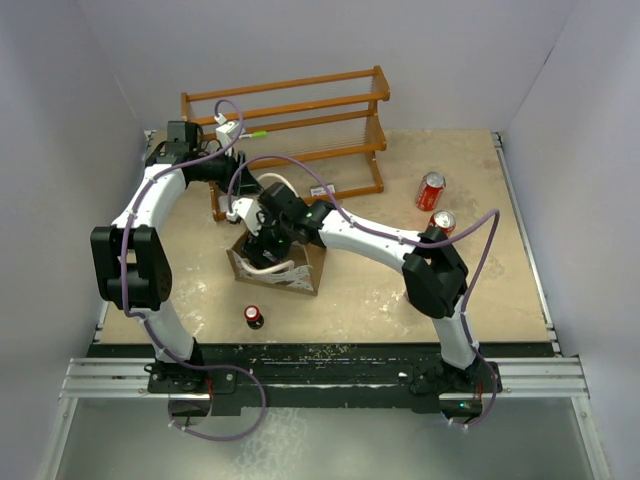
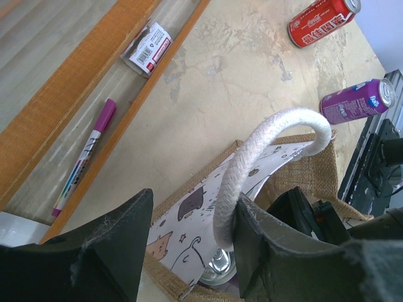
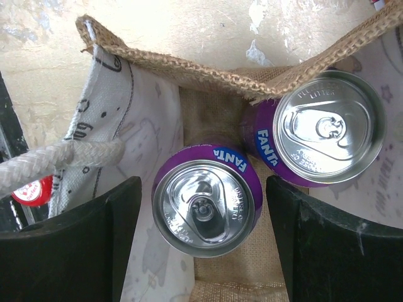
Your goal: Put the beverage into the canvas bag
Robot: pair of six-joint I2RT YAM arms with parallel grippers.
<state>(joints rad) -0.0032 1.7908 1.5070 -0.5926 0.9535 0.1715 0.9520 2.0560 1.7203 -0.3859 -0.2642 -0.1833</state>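
Right end effector (image 3: 203, 189) astride cylindrical can (image 3: 204, 211), burlap-lined bag (image 3: 189, 69).

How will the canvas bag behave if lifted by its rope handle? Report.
The canvas bag looks soft, its rim buckled, so it would likely flop. The purple cans standing inside probably weigh it down and steady it.

The purple Fanta can (image 3: 204, 207) stands upright (beside a twin can (image 3: 321, 129)) inside the open, cat-printed canvas bag (image 3: 154, 113).
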